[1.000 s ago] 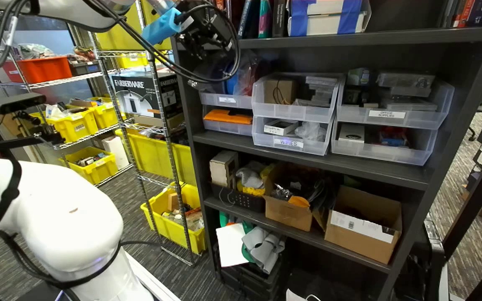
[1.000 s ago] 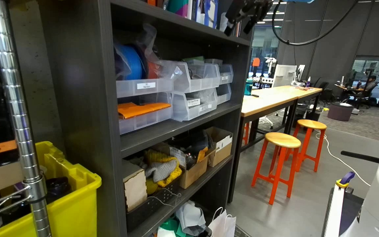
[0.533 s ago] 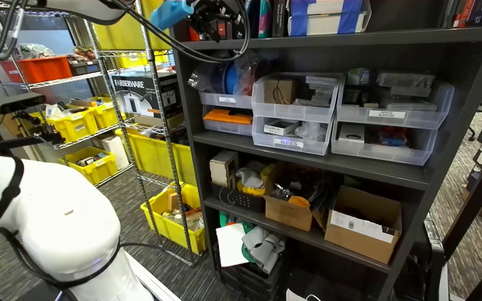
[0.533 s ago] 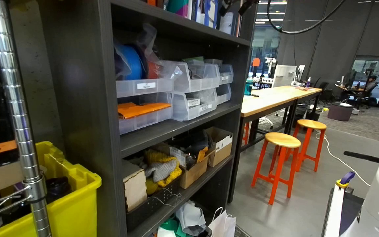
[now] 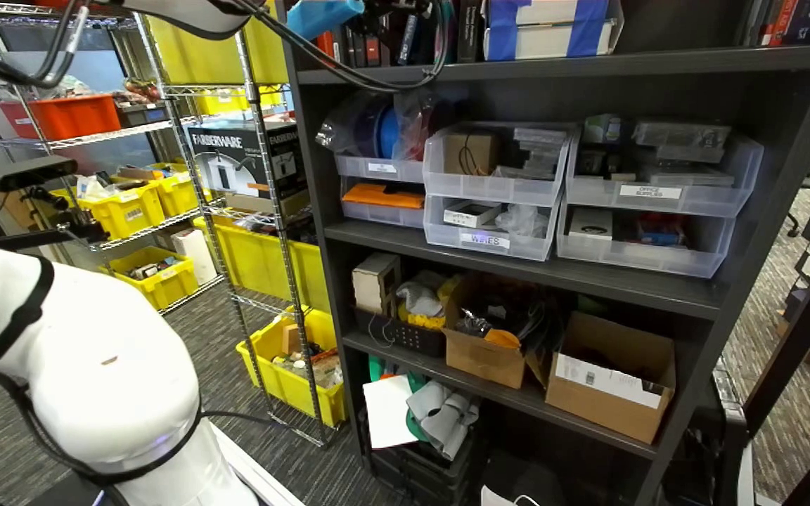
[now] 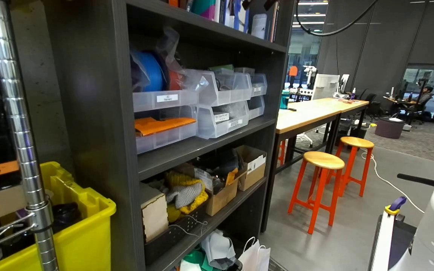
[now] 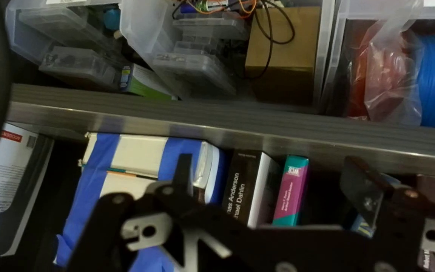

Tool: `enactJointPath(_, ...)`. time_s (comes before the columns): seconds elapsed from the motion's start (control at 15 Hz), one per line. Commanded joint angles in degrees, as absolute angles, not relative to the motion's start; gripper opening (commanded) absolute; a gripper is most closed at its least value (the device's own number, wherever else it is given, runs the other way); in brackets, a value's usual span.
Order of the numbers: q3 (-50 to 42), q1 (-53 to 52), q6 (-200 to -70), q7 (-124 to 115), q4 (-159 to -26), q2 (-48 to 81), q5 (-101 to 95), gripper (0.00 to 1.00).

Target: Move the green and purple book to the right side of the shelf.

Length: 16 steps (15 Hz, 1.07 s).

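Note:
The green and purple book (image 7: 291, 190) stands upright on the upper board among other books, its teal and magenta spine showing in the wrist view. It also shows in an exterior view (image 6: 204, 8), cut off by the top edge. The dark shelf (image 5: 658, 67) shows in both exterior views and the wrist view (image 7: 240, 126). My gripper (image 7: 274, 173) is open, fingers wide apart, with the book's spine in the span between them and nothing held. In an exterior view only the fingertips (image 6: 258, 3) show at the top edge. The book's upper part is hidden behind the gripper.
A black book (image 7: 242, 185) and a blue-taped stack (image 7: 138, 145) stand beside the book. More books (image 5: 792, 24) stand at the shelf's right end. Clear bins (image 5: 493, 190) sit on the board below. A yellow-bin wire rack (image 5: 261, 267) stands left. A cable loop hangs from the arm.
The gripper has moved up and to the right along the upper board in an exterior view, and up and left, mostly out of frame, in an exterior view. The books have not moved.

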<state>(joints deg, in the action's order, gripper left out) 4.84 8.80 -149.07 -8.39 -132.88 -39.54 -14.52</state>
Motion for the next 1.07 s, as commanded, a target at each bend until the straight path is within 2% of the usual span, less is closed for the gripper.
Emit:
enactJointPath(0.0,4.43,10.25,-153.18,-7.69,-128.97,-35.18,-14.90,1.00)
enactJointPath(1.0,5.52,10.19,-162.04,-10.30,-119.00,-22.38,-13.20,1.00)
